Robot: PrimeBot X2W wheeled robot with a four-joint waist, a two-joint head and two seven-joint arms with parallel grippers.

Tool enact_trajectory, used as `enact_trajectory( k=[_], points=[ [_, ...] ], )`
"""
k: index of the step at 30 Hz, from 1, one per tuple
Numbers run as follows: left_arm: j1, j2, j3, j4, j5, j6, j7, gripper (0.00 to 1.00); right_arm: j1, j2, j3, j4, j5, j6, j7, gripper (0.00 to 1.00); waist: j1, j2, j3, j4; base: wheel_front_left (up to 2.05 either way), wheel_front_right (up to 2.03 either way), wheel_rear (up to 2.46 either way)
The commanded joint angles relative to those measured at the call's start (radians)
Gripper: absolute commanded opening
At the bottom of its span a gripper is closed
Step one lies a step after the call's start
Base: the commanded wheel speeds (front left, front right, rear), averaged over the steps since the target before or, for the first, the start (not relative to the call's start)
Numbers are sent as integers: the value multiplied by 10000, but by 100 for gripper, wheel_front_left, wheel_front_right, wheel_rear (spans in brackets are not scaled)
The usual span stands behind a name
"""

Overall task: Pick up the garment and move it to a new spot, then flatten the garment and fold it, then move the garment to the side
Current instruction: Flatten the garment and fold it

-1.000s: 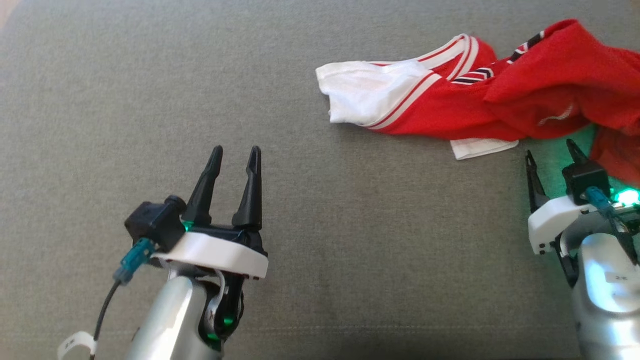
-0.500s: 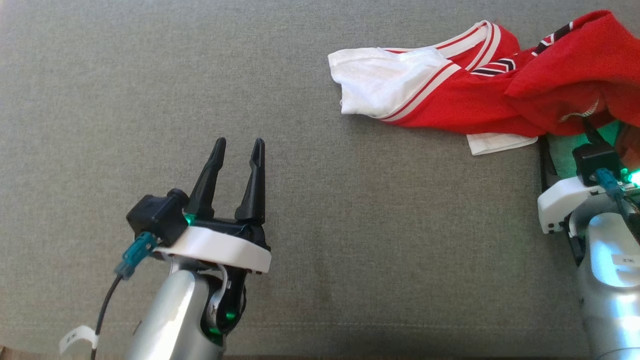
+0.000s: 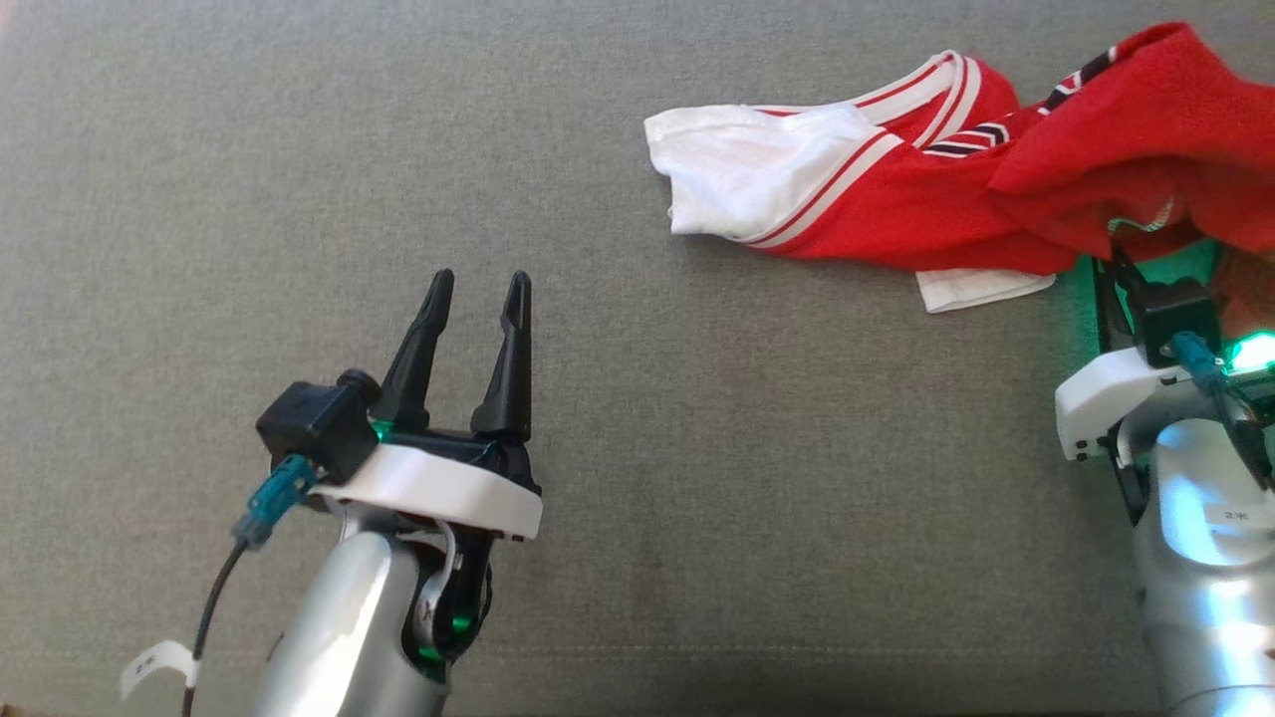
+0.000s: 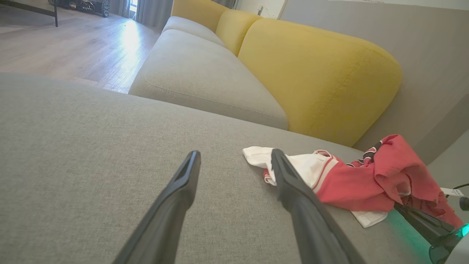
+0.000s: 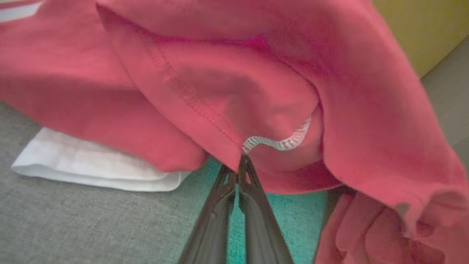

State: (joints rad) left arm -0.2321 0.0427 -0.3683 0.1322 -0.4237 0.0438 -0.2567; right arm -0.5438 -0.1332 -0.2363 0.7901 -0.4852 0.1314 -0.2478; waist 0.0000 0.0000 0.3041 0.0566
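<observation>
Right tool [image 5: 240, 161] clenched on red garment [image 3: 896, 209] hem; left tool [image 3: 480, 283] spread, empty.

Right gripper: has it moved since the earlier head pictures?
Yes. Against the white flap on the sofa, the right gripper has gone forward, up the head view, and shut on the red hem of the garment.

1. Garment [image 3: 896, 214]: cut off by the head view's right edge; full outline not determinable
2. Right gripper [image 5: 240, 167]: closed fingertips meet the red hem; amount of fabric between them is hidden
3. Right wrist view: folds at lower right are blurred
4. Forearm label [image 3: 1235, 516]: print too small to read
</observation>
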Motion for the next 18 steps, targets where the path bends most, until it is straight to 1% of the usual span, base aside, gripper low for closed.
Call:
enact_trajectory(
  k=[1, 3, 5, 8, 10, 12, 14, 15, 18],
  points=[
    [-206, 75, 378, -284, 110, 16, -51, 100, -68, 102, 188, -380, 38, -7, -134, 0, 0, 0, -122, -78, 0, 0, 0],
    [-145, 75, 434, -281, 111, 21, -51, 100, 105, 174, 251, -605, 270, -7, -136, 0, 0, 0, -261, -172, 0, 0, 0],
    [-69, 75, 502, -281, 140, 12, -51, 100, 349, 268, 424, -795, 747, -7, -136, 0, 0, 0, -412, -314, 0, 0, 0],
    [43, 75, 637, -245, 248, -39, -51, 100, 769, 366, 861, -914, 1937, -7, -137, 0, 0, 0, -654, -675, 0, 0, 0],
    [93, 75, 730, -197, 334, -92, -51, 100, 1137, 349, 1609, -863, 3010, -7, 56, 0, 0, 0, -803, -960, 0, 0, 0],
    [102, 75, 831, -169, 415, -139, -51, 100, 1523, 16, 2417, -1136, 4108, -7, 445, 0, 0, 0, -907, -1269, 0, 0, 0],
    [56, 75, 926, -127, 494, -188, -51, 100, 2015, -556, 3161, -1678, 5098, -7, 1020, 0, 0, 0, -972, -1574, 0, 0, 0],
    [56, 75, 926, -127, 494, -188, -51, 100, 2015, -556, 3161, -1678, 5098, -7, 1020, 0, 0, 0, -972, -1574, 0, 0, 0],
    [-71, 75, 1019, 102, 732, -270, -51, 100, 2803, -1527, 3781, -2687, 6355, -7, 2185, 0, 0, 0, -1017, -2036, 0, 0, 0]
  ],
)
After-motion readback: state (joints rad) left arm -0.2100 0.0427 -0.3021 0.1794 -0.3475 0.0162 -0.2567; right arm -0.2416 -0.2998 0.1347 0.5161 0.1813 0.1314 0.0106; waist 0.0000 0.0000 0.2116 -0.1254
